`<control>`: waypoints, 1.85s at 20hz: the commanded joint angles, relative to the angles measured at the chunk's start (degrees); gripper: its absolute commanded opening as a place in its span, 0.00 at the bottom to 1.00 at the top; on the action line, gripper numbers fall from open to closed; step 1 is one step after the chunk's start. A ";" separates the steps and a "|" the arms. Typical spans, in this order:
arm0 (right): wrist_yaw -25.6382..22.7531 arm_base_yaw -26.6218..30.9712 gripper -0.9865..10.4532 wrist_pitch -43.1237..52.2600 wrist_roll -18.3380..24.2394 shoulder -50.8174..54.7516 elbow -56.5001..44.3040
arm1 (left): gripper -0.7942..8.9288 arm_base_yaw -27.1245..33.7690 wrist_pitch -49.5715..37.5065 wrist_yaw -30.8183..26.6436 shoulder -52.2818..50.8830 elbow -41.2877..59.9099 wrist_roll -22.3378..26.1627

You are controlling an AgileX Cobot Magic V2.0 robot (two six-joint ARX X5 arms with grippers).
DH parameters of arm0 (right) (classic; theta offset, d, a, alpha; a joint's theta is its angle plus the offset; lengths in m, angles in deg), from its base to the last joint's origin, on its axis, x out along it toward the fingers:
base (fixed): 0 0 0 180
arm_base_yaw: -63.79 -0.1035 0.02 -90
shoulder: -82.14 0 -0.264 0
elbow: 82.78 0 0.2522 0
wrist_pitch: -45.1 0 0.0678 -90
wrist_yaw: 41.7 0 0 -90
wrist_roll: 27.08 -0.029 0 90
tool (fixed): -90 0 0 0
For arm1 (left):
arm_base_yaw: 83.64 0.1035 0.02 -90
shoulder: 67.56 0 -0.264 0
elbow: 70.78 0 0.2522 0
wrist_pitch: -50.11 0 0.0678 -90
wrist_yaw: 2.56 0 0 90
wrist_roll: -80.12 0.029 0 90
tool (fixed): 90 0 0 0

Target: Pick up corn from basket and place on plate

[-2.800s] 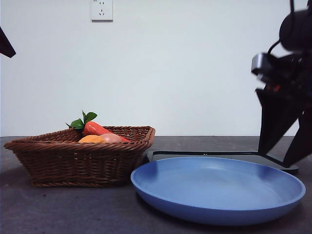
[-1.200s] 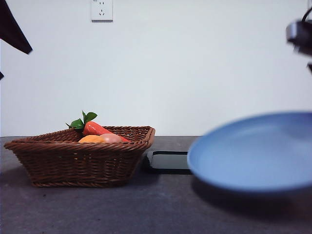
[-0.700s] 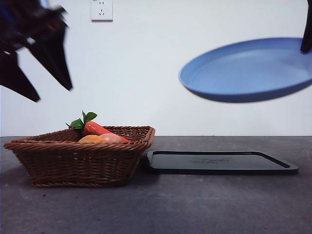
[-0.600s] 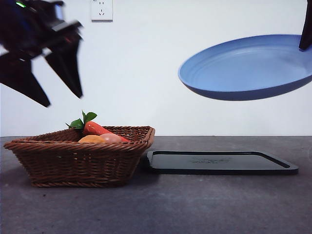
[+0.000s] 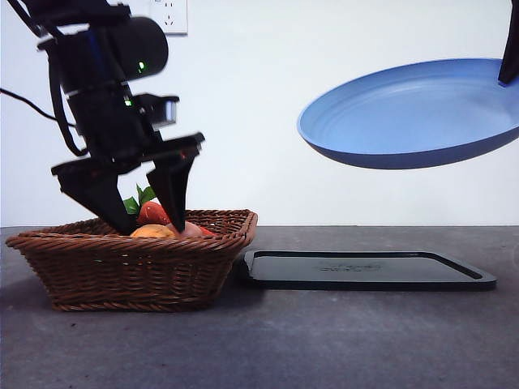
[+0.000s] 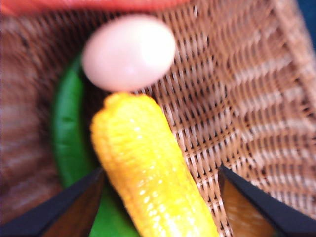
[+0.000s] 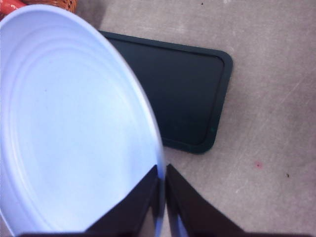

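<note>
Down in the basket the corn was seen lying on the woven floor, with its narrow end touching a pale pinkish round thing. A green piece was tucked under one side of the corn, and a bit of the red-orange carrot was seen beyond the round thing. The left gripper was lowered into the basket, with its two black jaws spread wide apart, one on each side of the corn. The corn was not yet touched by them. The basket was set near the left edge of the tabletop. Just beside the basket, a flat black tray was laid. High above that tray, the blue plate was held up in the air, tilted a little. Its rim was pinched between the closed jaws of the right gripper.
</note>
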State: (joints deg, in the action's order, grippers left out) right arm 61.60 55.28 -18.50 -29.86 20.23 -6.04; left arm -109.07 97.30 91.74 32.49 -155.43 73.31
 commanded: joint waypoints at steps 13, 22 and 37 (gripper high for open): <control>1.70 0.02 0.09 1.66 0.50 -0.61 1.27 | 0.28 -2.36 -1.60 -0.48 4.98 -1.22 -0.13; 6.49 0.04 0.09 2.14 0.09 -8.24 1.22 | 0.28 -2.67 -1.51 3.65 -3.30 -4.57 -0.37; 19.96 0.02 0.09 6.25 -3.19 -21.24 1.22 | 0.28 -14.86 -12.13 14.80 -6.38 -4.76 1.84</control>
State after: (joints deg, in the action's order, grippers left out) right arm 80.93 55.54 -12.60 -32.40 -0.40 -6.04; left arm -123.43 86.26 106.36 25.30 -159.34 74.27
